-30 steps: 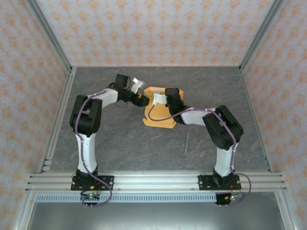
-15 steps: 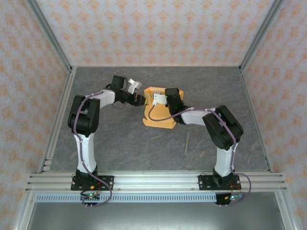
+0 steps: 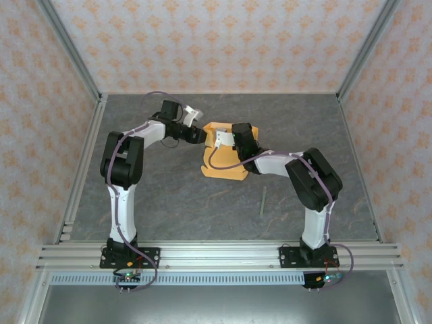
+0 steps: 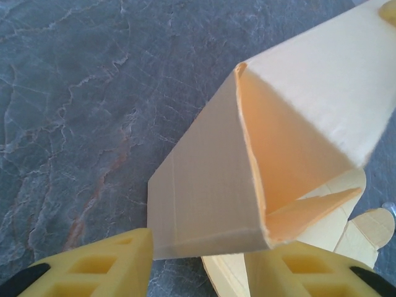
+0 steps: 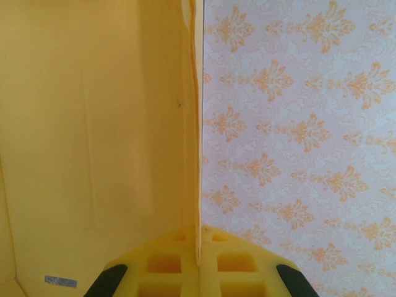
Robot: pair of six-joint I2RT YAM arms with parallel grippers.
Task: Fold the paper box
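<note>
Mid-fold: right pincer (image 5: pixel 199 247) pinched the paper box (image 3: pixel 219 169) wall; left pincer (image 4: pixel 198 260) straddled its corner, grip uncertain; next needing square closure.

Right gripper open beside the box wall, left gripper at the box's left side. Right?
Not quite: the right gripper is shut on the box wall, as the right wrist view shows. The left gripper is at the box's left side.

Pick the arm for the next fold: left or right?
Left, likely. The right gripper is shut on a wall of the paper box, steadying it; the left gripper is open astride the box's folded corner.
</note>
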